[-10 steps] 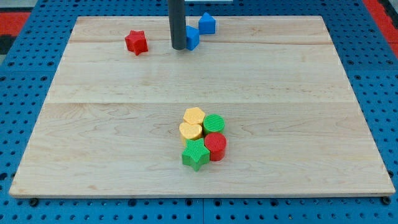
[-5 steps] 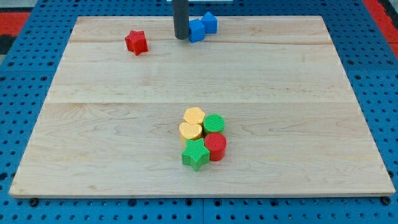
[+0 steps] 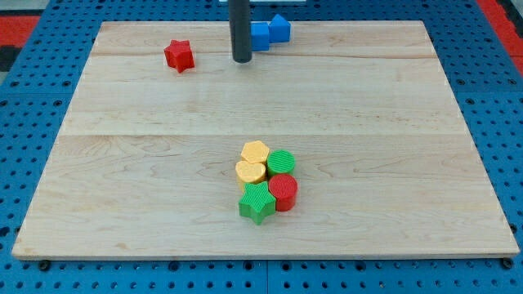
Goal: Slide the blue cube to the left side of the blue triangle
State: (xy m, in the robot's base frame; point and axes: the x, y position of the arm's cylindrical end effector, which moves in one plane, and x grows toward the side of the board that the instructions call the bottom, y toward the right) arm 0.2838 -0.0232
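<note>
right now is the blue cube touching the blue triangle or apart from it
Touching, as far as the view shows: the blue cube sits against the blue triangle, no board visible between. My tip is just lower left of the cube.

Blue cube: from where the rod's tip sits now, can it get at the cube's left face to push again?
Probably yes. My tip sits just left of and slightly below the blue cube, with bare board between. The blue triangle touches the cube's right side, out of the way.

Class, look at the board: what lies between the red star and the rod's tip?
Nothing. In the camera view, only bare wood separates the red star from my tip. The blue cube sits on the tip's other side, toward the view's right.
</note>
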